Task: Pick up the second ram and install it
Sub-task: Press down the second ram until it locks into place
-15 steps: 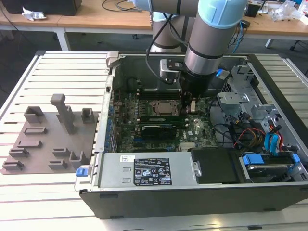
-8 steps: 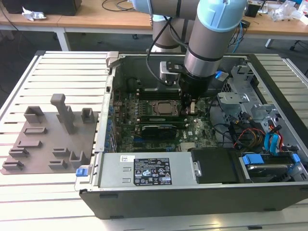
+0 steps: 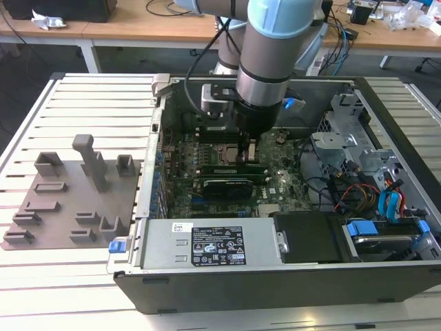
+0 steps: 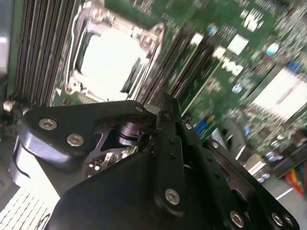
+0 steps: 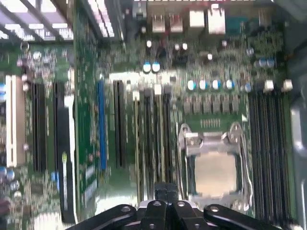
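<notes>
Your hand (image 3: 249,153) is down inside the open case (image 3: 275,276), low over the board (image 3: 275,186), just beside the CPU socket (image 3: 219,153) on the exterior view's right. That is where a bank of long memory slots (image 5: 151,139) runs alongside the socket, so the arm stands nearly upright to push straight down into them. In both wrist views the hand's black links fold in close together, the fingers (image 4: 165,112) drawn fully shut with nothing between them. You cannot see the ram itself clearly: it is not between the fingertips. Whether it is seated cannot be told either. Outside the case, on the table (image 3: 83,276), the grey holder plate (image 3: 69,200) carries only its blocks, with no green stick on it, which fits the ram being off the plate.
</notes>
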